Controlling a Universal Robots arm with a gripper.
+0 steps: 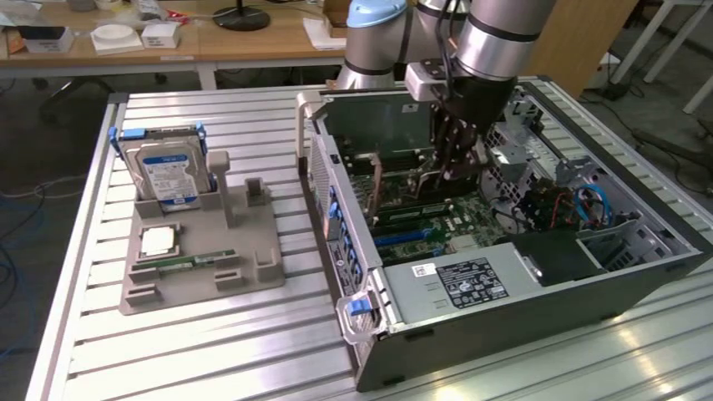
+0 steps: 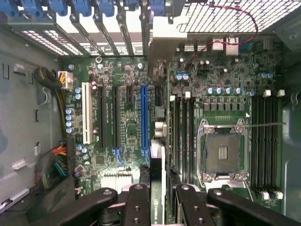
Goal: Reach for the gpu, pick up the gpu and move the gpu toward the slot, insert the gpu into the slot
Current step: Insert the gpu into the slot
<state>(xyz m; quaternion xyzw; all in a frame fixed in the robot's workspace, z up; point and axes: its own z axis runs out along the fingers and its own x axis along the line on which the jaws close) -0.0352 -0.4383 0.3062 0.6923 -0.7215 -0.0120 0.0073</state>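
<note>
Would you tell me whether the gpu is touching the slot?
Cannot tell: the wrist view looks edge-on down the gpu beside the slot, hiding any gap.

Nothing legible — the blue-and-white label on the hard drive (image 1: 165, 171), the black label on the power supply (image 1: 437, 302), the white sticker (image 1: 427, 269) beside it and a pale mark on the gpu (image 2: 158, 188) are too small to read.

We see the black hand (image 2: 162, 190) on a dark graphics card (image 2: 158, 160) with a silver end plate (image 2: 162, 44). The green motherboard (image 2: 124, 136) carries a blue slot (image 2: 144, 117), a white one and black ones. At nine o'clock of the dark grey computer case (image 1: 535, 309) in the exterior view, a grey tray (image 1: 262, 242) holds a silver hard drive (image 1: 156, 150) with a blue-and-white label (image 1: 173, 180) between blue rails (image 1: 116, 138).
</note>
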